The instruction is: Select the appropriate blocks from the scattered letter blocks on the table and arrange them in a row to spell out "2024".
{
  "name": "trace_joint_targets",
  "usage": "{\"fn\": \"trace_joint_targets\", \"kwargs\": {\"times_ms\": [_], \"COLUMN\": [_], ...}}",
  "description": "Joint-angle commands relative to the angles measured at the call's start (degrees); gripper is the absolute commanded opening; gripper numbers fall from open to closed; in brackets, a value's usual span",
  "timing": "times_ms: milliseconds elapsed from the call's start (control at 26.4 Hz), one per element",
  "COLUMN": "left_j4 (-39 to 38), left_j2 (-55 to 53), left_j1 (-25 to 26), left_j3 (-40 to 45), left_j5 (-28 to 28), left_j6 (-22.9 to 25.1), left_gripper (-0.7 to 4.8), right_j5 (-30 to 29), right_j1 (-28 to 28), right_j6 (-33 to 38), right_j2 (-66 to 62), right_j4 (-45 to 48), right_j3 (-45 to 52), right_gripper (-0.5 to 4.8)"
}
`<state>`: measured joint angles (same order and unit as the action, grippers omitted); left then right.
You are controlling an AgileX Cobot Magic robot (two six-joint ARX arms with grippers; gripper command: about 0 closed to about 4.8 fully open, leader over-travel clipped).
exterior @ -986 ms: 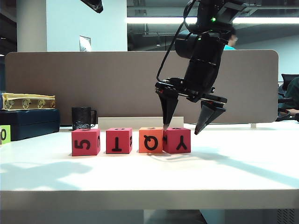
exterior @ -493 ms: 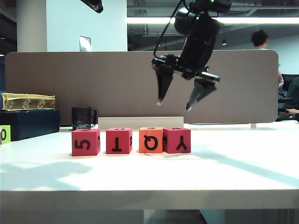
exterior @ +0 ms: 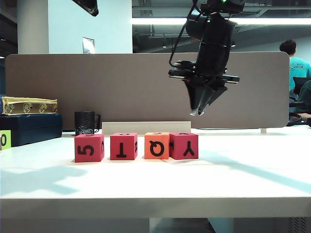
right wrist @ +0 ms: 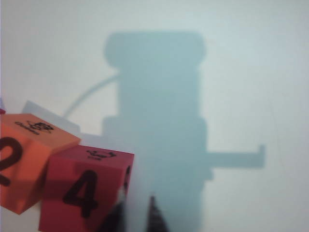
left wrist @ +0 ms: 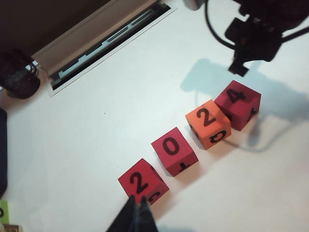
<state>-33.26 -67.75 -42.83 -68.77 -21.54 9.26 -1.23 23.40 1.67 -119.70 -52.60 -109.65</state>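
Blocks point(left wrist: 193, 140) lie in one row on the table point(exterior: 243, 179), tops reading 2024, running from 7 to 1 o'clock in the left wrist view. Right gripper point(exterior: 200, 109) hangs at 12 o'clock above the 4 block point(right wrist: 87, 193), jaws nearly together, empty. Left gripper point(left wrist: 137, 215), pinched together, hovers high above the table.

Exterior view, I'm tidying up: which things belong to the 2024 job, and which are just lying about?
Job:
blocks in a row
table
right gripper above them, empty
left gripper, shut

Lying about:
black mug
lime-green 0 cube
yellow box
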Motion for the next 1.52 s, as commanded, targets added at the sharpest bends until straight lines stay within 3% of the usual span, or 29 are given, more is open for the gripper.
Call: {"fn": "trace_joint_targets", "kwargs": {"times_ms": [38,114,379,531,872,1175,1365,1516], "left_j4": [0.5,0.5,0.7,-0.1,-0.1,-0.5,-0.9,-0.7], "left_j2": [0.2,0.2,-0.7,-2.3,-2.8,-2.8,-2.8,-2.8], "left_j1": [3.3,8.1,18.4,23.6,23.9,23.9,23.9,23.9], "left_j3": [-0.3,-0.3,-0.2,-0.2,-0.2,-0.2,-0.2,-0.2], "left_j5": [3.5,7.8,10.6,15.9,16.5,16.5,16.4,16.4], "left_j6": [-3.5,-5.7,-6.3,-6.8,-6.7,-6.4,-6.2,-6.1], "left_gripper": [-0.06,-0.06,-0.06,-0.06,-0.06,-0.06,-0.06,-0.06], "right_j5": [0.0,0.0,-0.6,-5.3,-10.4,-11.0,-10.5,-5.2], "right_j1": [-1.1,-1.6,-2.1,-2.0,0.0,2.8,3.1,3.1], "right_j6": [-0.4,-0.8,-0.8,-0.3,-0.1,1.6,1.6,1.5], "right_j2": [-0.4,-1.2,-2.7,-4.7,-6.8,-7.3,-7.5,-7.1], "right_j4": [-0.4,-1.7,-1.2,-1.0,0.9,6.0,6.2,7.1], "right_j3": [-0.1,-0.1,3.0,3.1,3.1,3.1,3.1,2.7], "right_gripper": [0.20,-0.02,-0.01,-0.01,-0.01,-0.01,-0.01,-0.01]}}
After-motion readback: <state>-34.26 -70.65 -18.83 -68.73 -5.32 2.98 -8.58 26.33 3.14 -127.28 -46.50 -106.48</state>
